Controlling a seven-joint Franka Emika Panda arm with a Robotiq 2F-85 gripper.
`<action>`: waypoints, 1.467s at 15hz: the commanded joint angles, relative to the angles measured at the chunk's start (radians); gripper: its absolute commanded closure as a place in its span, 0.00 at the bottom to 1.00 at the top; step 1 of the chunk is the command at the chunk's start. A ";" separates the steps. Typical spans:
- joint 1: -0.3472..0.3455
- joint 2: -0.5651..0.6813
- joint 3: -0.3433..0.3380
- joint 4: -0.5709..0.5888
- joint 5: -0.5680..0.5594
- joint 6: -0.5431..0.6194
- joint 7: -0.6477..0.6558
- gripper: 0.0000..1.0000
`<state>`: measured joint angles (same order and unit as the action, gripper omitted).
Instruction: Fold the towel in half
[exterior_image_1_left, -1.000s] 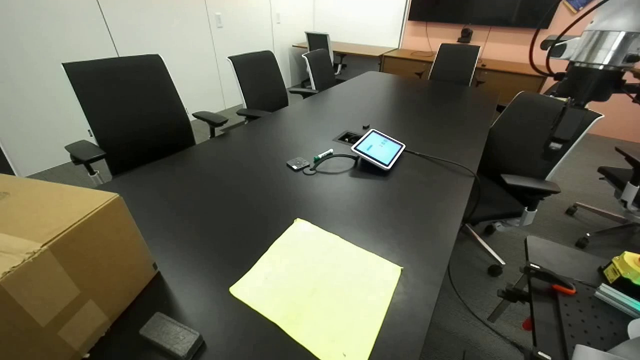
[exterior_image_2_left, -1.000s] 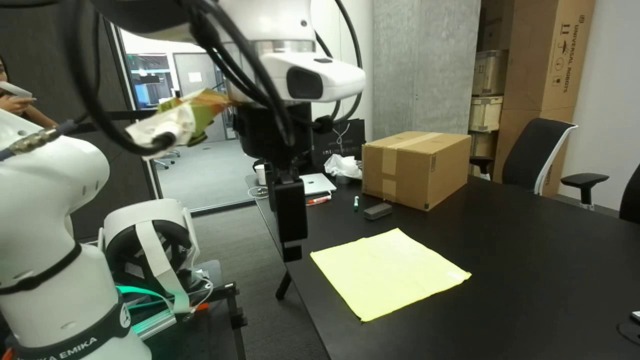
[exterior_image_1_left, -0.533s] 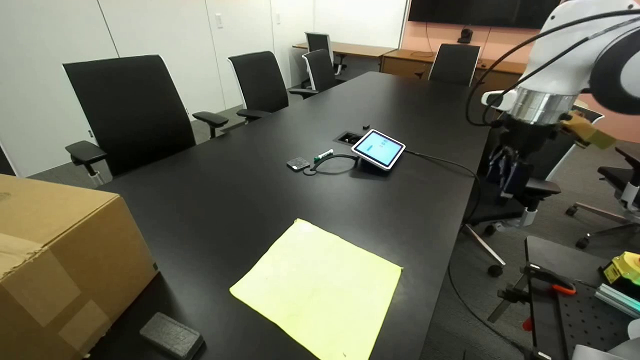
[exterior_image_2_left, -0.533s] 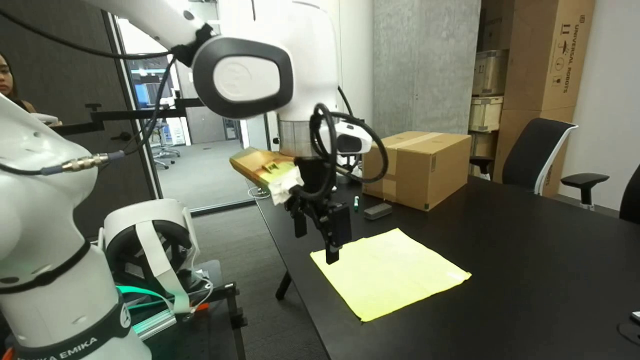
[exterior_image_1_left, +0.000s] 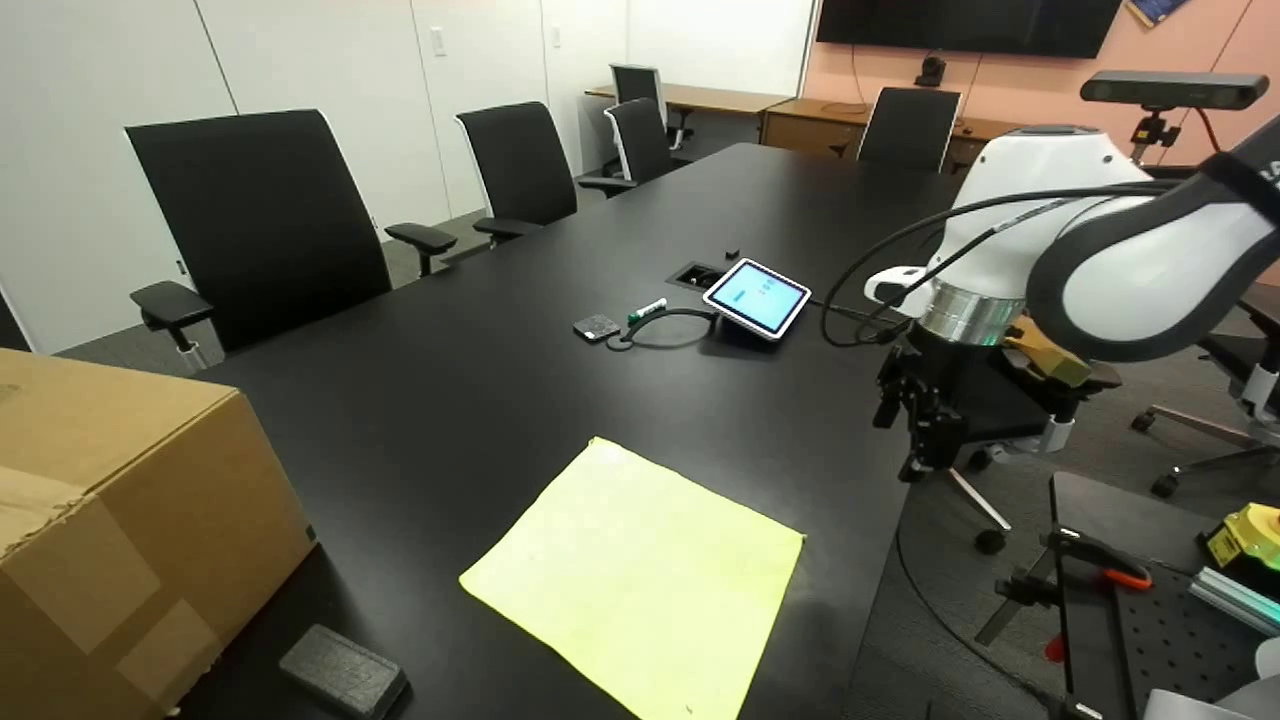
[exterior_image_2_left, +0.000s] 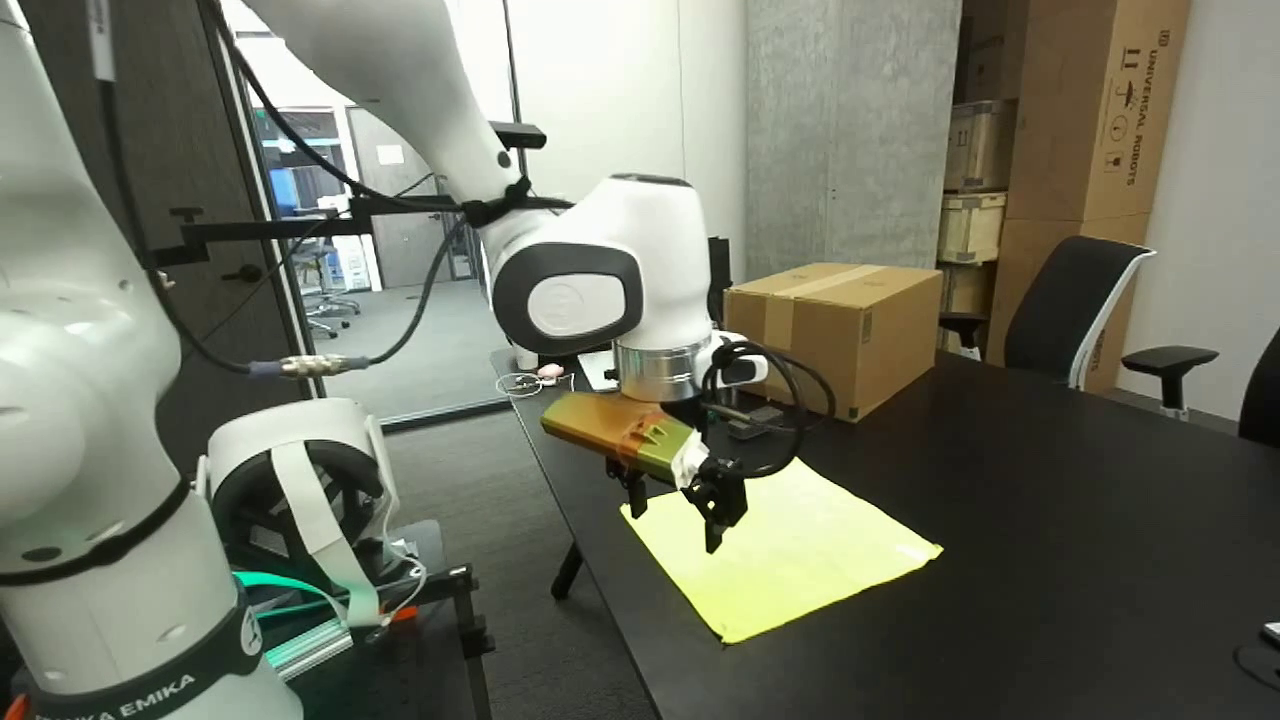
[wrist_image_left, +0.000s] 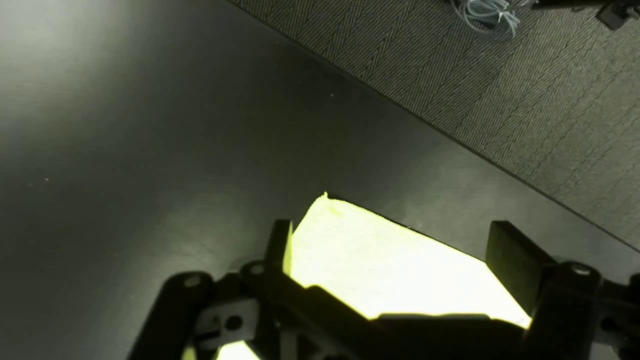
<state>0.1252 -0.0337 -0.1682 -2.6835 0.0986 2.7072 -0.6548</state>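
The pale-yellow towel (exterior_image_1_left: 640, 580) lies flat and unfolded on the black table (exterior_image_1_left: 480, 430). It also shows in an exterior view (exterior_image_2_left: 800, 550), where the arm covers its far left corner area. My gripper (exterior_image_2_left: 676, 528) hangs above the table, near the towel's side that faces the robot; an exterior view also shows it (exterior_image_1_left: 898, 448). In the wrist view the gripper (wrist_image_left: 392, 225) is open, its two black fingers wide apart with nothing held. One towel corner and edge (wrist_image_left: 390, 265) show between and beyond the fingers; the rest is hidden by the gripper or out of frame.
A cardboard box (exterior_image_1_left: 170, 530) and a dark eraser block (exterior_image_1_left: 343, 670) stand past the towel's far side. A tablet (exterior_image_1_left: 757, 298) with a cable sits further along the table. The table's edge (wrist_image_left: 415, 116) with carpet floor beyond runs close to the gripper.
The arm has swung down and toward the towel from a higher place by the table's edge, and the gripper has turned so both fingers show. The towel has not moved.
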 joint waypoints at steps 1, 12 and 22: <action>-0.030 0.210 0.098 0.140 0.120 0.060 0.085 0.00; -0.096 0.626 0.177 0.425 0.140 0.232 0.664 0.00; -0.013 0.729 0.093 0.515 0.145 0.147 0.982 0.00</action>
<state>0.0857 0.6777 -0.0627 -2.2095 0.2539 2.8975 0.2638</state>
